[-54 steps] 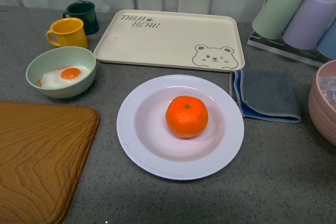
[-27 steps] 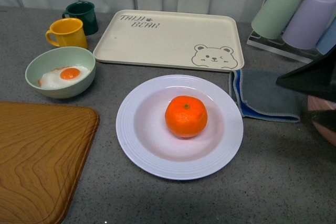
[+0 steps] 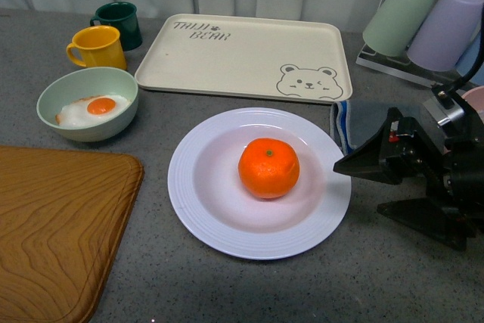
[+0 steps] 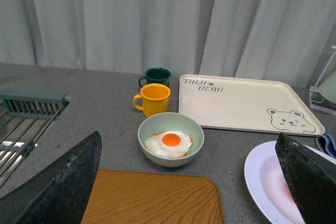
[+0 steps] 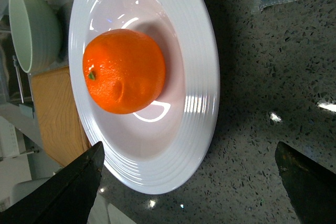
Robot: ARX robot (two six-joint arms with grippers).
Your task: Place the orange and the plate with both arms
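Right gripper (image 3: pixel 360 189) now showing fully at right side, where half-second back only dark edge was poking in. Jaws spreading wide, gripping nothing, upper fingertip reaching plate (image 3: pixel 198 213) rim. Left gripper (image 4: pixel 184 195) also gaping empty, hanging over wooden board (image 3: pixel 53 225). I'm seeing orange (image 3: pixel 268 168) sitting at plate centre, plate lying on grey counter between board and blue cloth (image 3: pixel 359 122). I'm worrying about finger nudging glossy rim: plate tipping or sliding, round orange rolling off.
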